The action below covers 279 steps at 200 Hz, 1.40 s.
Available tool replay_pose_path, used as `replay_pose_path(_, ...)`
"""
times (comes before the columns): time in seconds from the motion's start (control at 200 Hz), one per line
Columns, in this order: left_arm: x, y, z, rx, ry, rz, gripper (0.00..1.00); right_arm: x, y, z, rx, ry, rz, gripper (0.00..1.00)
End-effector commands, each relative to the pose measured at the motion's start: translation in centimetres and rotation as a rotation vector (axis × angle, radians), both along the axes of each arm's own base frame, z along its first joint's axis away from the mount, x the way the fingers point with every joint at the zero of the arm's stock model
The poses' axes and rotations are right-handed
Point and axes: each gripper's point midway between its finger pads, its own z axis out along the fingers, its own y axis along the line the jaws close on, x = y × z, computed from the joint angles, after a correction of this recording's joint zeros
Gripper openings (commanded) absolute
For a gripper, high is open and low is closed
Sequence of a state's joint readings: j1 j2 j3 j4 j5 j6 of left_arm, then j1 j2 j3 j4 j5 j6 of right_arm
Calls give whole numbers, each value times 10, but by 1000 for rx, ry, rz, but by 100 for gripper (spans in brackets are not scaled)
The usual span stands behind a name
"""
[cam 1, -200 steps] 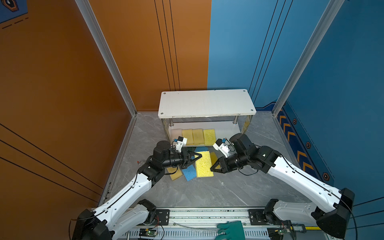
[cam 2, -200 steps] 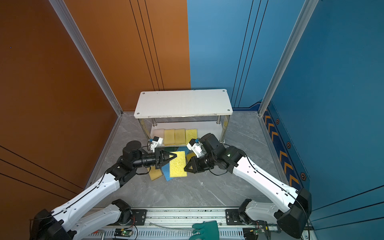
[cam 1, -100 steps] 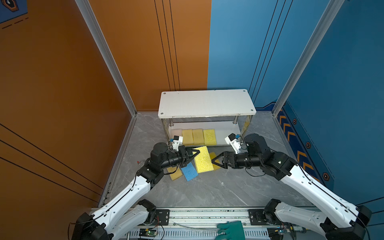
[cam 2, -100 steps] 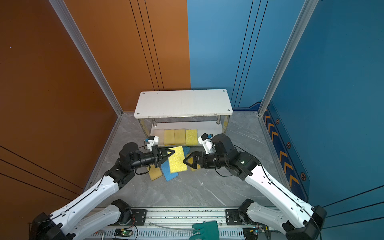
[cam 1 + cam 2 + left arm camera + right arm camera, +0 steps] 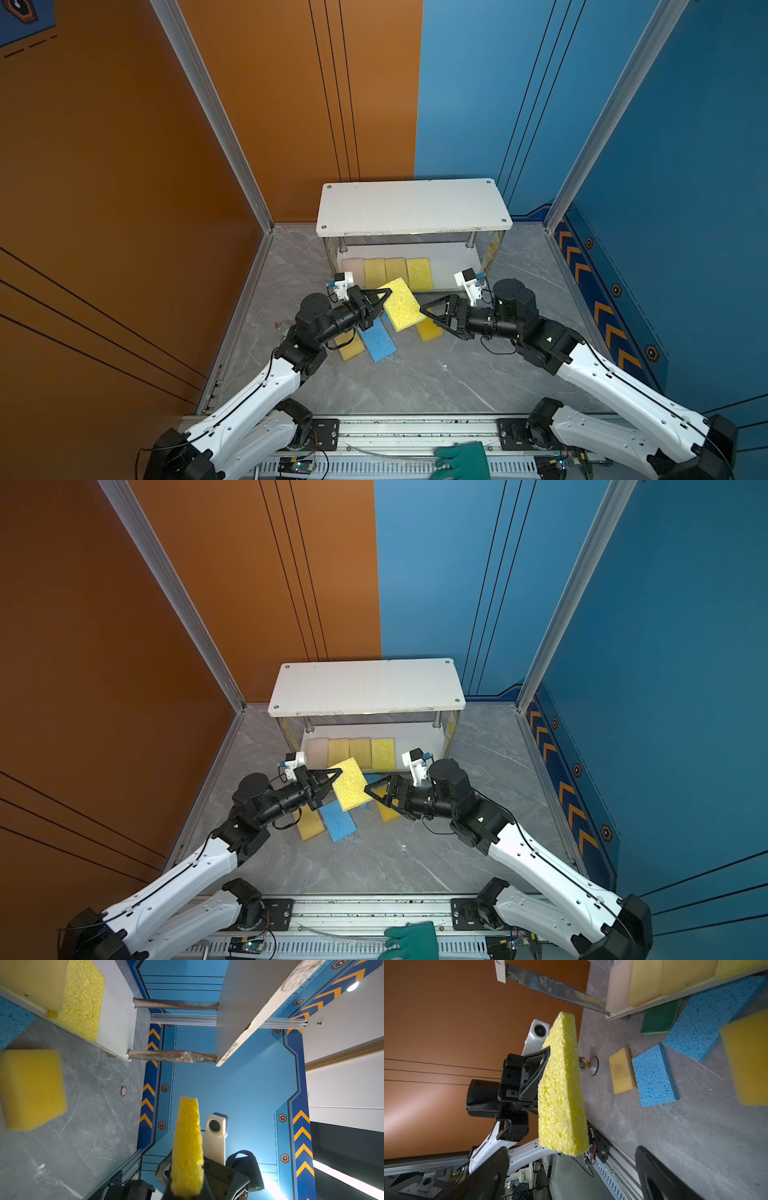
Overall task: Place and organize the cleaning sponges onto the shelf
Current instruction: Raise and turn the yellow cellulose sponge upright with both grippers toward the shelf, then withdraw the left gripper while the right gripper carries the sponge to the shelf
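My left gripper is shut on one edge of a bright yellow porous sponge and holds it tilted above the floor, just in front of the shelf. In the left wrist view the sponge stands edge-on between the jaws. My right gripper is open, close to the sponge's right edge and apart from it. The right wrist view shows its fingers spread wide below the sponge. On the lower board lie a pink-beige sponge and three yellow sponges in a row.
On the floor lie a yellow sponge, a blue one, a second blue one, a dark green one and a yellow one under my right gripper. A teal glove rests on the front rail.
The right gripper opened and rose a little beside the bright yellow sponge. The left gripper raised that sponge a little and carried it toward the shelf.
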State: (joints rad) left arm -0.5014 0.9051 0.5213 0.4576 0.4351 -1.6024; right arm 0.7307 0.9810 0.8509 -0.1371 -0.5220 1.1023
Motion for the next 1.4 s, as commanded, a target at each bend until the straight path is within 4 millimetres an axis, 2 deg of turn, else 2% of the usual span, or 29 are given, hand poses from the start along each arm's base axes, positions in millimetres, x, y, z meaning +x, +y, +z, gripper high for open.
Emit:
replay_pose_path(0.0, 4, 3, 10, -33, -30, 28, 4, 5, 9, 6, 55, -4, -1, 91)
replay_pose_path(0.335, 4, 0, 8, -31, -28, 20, 4, 13, 27, 11, 113, -2, 15, 70)
replay_pose_path(0.466, 5, -1, 7, -29, -28, 19, 4, 11, 30, 10, 119, 7, 24, 66)
replay_pose_path(0.731, 6, -2, 5, -26, -26, 13, 4, 9, 28, 10, 120, 6, 18, 55)
replay_pose_path(1.071, 7, -2, 4, -24, -25, 19, 4, 9, 28, 5, 112, 23, 19, 30)
replay_pose_path(1.392, 8, -2, 2, -20, -21, 17, 4, 12, 25, 3, 109, 26, 12, 23)
